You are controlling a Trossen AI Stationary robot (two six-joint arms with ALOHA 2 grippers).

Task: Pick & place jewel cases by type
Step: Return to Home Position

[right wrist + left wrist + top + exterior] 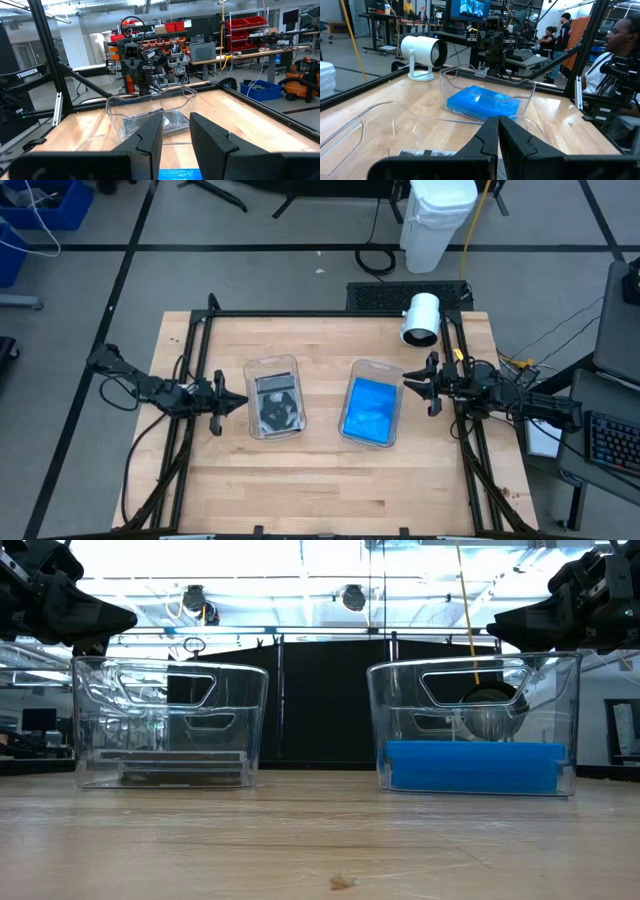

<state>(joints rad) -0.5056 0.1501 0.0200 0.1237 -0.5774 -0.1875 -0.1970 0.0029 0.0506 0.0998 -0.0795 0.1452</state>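
My wooden table (330, 480) stands on a grey floor marked with dark lines. A white cylinder (421, 318) sits at its far right corner, and a person (615, 45) sits beyond the edge. My left gripper (238, 402) hangs just outside the left tub (250, 370), its fingers pressed together on nothing. My right gripper (408, 384) hangs just outside the right tub (398, 395), its fingers a little apart and empty. The grey and dark jewel cases (277, 402) lie in the left tub, and the blue jewel cases (370, 410) lie in the right. Both sets are below my fingertips and untouched.
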